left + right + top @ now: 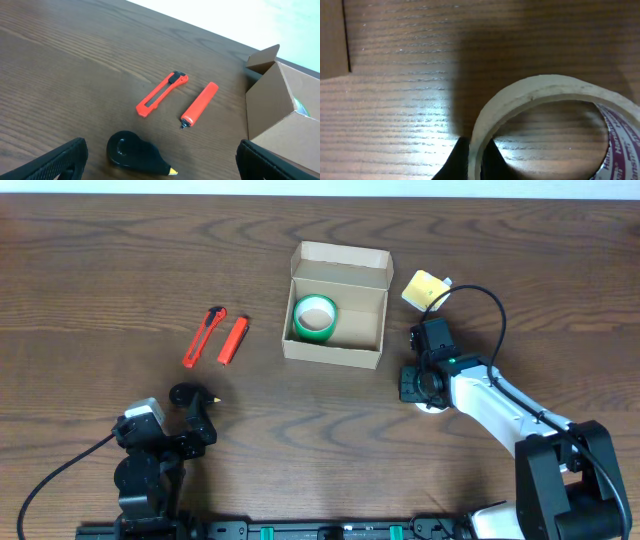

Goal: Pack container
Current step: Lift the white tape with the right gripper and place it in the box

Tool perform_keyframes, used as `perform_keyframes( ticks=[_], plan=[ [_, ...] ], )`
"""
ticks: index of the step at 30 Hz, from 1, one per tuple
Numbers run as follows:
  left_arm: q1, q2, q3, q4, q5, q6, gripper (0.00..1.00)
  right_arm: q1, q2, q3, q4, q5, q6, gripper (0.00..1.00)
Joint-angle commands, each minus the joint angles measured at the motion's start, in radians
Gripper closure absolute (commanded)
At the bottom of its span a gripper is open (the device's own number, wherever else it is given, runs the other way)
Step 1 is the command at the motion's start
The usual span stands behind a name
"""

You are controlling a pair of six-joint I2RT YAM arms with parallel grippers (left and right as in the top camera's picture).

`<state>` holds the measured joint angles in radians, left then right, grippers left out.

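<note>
The right gripper was clamped shut on the rim of a clear tape roll, just right of the open box at mid-table. The left gripper stood wide open, empty.

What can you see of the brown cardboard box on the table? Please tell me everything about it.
The box is small, rectangular and of plain brown cardboard. It stands open on the dark wooden table, near the middle, with its hinged lid flap raised at the far side and small side flaps standing up. In its left half a green tape roll lies flat; the right half of the floor is bare. Nothing outside the box touches it.
</note>
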<state>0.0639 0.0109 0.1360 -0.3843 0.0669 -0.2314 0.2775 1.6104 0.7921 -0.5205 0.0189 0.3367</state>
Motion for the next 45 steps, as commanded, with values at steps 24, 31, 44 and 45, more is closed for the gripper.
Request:
perform_keyframes(
  ticks=[24,31,44,45],
  plan=[
    [0.004,-0.006,-0.022,0.0,-0.015,0.015,0.05,0.29,0.346,1.062,-0.366,-0.031,-0.019,0.99],
    [0.004,-0.006,-0.022,0.0,-0.015,0.015,0.05,0.351,0.493,1.096,-0.351,-0.039,0.014,0.99],
    [0.004,-0.006,-0.022,0.0,-0.015,0.015,0.05,0.364,0.575,1.096,-0.306,-0.04,0.015,0.99],
    [0.004,-0.006,-0.022,0.0,-0.015,0.015,0.05,0.364,0.578,1.096,-0.306,-0.037,0.015,0.99]
  ],
)
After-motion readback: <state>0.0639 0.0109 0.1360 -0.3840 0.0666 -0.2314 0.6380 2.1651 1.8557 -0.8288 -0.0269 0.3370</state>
